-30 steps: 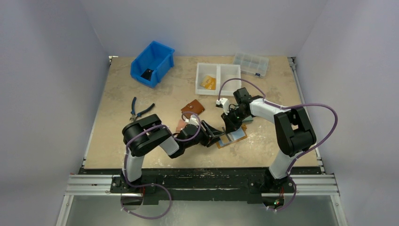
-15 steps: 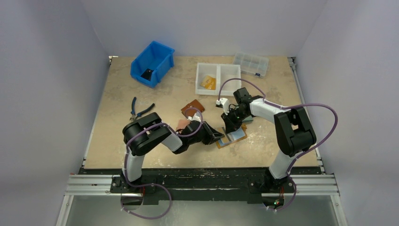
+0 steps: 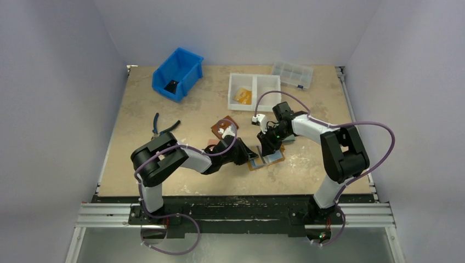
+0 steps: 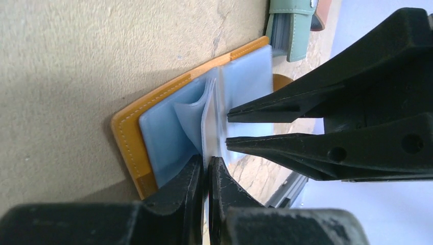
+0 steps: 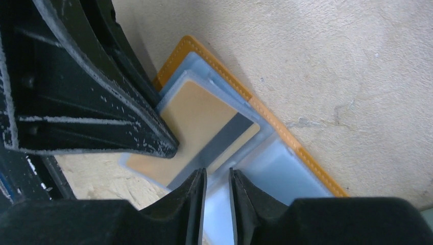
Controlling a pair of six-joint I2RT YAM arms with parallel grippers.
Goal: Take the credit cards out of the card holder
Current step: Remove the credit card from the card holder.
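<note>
Centre frame on the speckled desk, left fingers pinch the stitched mustard card holder by a glossy bluish sleeve; right fingers stand narrowly parted.

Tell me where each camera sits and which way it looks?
Top external: above and behind, looking down at the beige table; left arm and right arm show.
Left wrist: on the left arm, looking past the left end effector at the mustard-orange leather card holder.
Right wrist: on the right arm, past the right end effector, facing the tabletop.
Shared: both wrist views show the holder and both end effectors.
</note>
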